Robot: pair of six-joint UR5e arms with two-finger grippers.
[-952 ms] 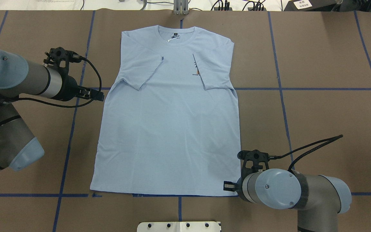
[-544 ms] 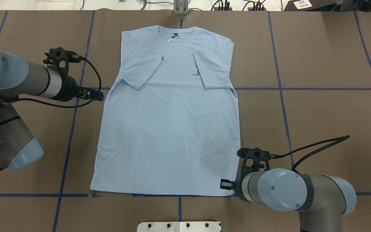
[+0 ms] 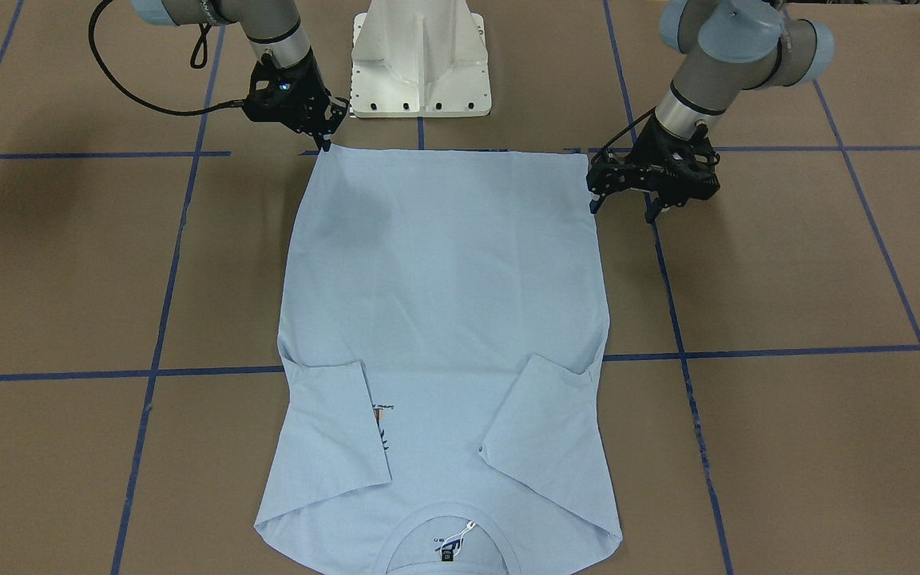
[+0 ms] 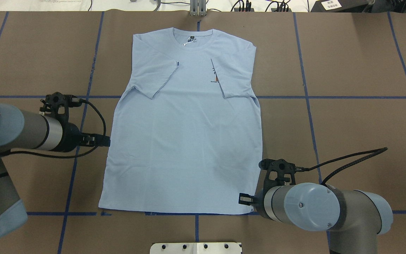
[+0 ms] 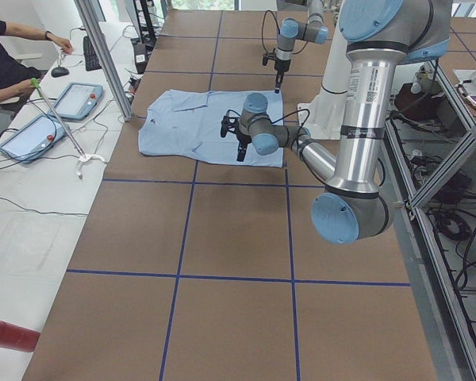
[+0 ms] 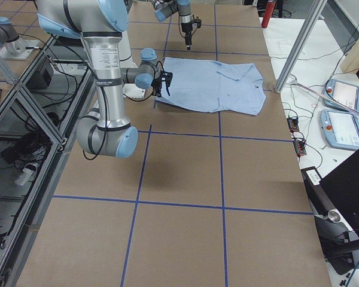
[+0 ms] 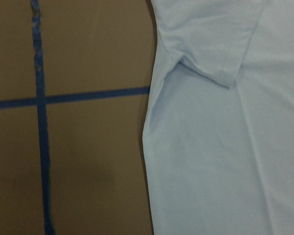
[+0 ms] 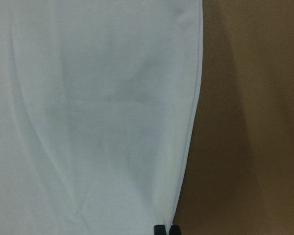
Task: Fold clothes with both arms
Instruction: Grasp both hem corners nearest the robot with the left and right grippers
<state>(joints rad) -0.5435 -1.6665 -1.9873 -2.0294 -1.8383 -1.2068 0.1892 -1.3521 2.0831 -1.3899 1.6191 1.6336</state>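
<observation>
I find the left tool (image 4: pixel 97 141) released, fingers spread, just beside the side edge of the shirt (image 4: pixel 189 141) and holding nothing. The shirt lies flat and face up on the desk (image 4: pixel 347 123), collar away from the robot, both sleeves already folded inward. The right tool (image 4: pixel 244 199) is clenched at the near hem corner; I cannot confirm cloth between its tips. I judge all body folds outstanding.

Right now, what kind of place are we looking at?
Probably a robot lab: a left arm and right arm flank a T-shirt on a table marked with blue tape, and a control tablet sits alongside.
</observation>
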